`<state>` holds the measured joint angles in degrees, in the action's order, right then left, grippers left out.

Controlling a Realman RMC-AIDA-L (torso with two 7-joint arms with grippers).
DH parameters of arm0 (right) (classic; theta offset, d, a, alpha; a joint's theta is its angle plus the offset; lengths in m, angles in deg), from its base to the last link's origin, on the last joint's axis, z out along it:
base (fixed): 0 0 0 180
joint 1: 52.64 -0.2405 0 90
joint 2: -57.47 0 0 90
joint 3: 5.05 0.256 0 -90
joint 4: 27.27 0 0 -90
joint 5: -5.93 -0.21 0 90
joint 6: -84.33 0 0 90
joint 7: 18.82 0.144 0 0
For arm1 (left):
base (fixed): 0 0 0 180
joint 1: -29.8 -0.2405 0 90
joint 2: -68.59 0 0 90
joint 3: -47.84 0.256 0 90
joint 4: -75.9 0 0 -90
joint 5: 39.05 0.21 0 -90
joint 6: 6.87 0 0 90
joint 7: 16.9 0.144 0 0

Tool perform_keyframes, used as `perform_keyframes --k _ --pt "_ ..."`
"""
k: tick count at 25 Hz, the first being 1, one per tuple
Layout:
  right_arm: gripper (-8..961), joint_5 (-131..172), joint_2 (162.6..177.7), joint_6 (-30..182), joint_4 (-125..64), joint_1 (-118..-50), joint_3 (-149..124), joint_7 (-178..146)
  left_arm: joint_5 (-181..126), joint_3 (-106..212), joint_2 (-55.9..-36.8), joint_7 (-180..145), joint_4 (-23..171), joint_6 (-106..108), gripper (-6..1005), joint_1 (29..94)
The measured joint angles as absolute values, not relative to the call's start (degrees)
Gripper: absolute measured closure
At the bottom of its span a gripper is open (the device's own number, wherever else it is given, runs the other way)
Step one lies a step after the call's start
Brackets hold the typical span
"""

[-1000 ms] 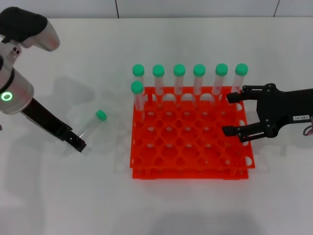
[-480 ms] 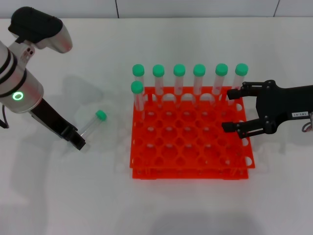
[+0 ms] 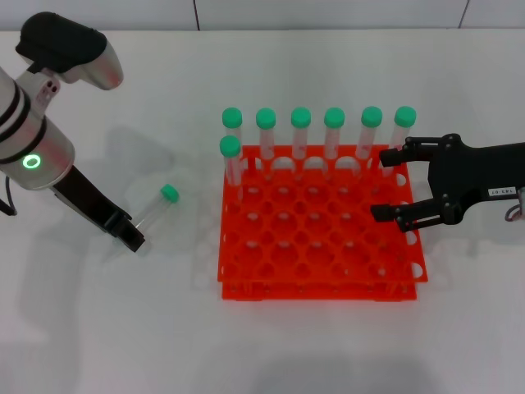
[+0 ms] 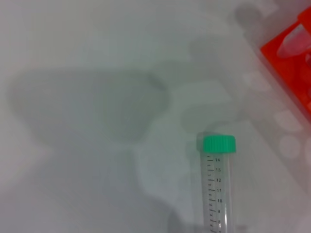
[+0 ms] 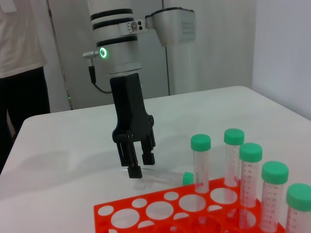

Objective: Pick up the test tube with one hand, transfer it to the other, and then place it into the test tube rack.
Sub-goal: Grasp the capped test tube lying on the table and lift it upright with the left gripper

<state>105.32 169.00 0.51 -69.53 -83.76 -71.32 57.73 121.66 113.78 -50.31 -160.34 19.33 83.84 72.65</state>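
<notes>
A test tube point(image 3: 154, 211) with a green cap lies on the white table, left of the orange-red rack point(image 3: 320, 284). It also shows in the left wrist view point(image 4: 218, 187) and in the right wrist view point(image 5: 163, 174). My left gripper point(image 3: 131, 238), on the silver arm with the green light, is down at the tube's bottom end and closing on it point(image 5: 135, 170). My right gripper point(image 3: 382, 187), the one with the white label, is open and empty over the rack's right edge.
Several green-capped tubes point(image 3: 300, 135) stand upright in the rack's back rows, and they show close by in the right wrist view point(image 5: 250, 179). The rack's corner point(image 4: 291, 68) lies near the loose tube. A person point(image 5: 22, 58) stands beyond the table's far edge.
My left arm has swung to the right while its fingertips stayed at the tube's end. My right gripper shifted slightly. The tube has not moved.
</notes>
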Motion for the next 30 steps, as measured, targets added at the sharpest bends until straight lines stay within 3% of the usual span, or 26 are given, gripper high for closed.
perform_keyframes --k 20,26,30 --pt "80 105.33 169.17 1.27 -69.42 -83.85 -71.49 57.73 121.73 116.04 -50.42 -160.49 22.13 82.54 581 73.39" --pt "81 105.32 169.17 1.29 -69.39 -83.85 -71.32 57.73 121.75 116.13 -50.42 -160.51 22.13 82.51 806 73.39" --pt "81 105.33 169.17 1.29 -69.43 -83.81 -71.32 57.73 121.56 115.65 -50.39 -160.52 21.19 82.3 806 73.22"
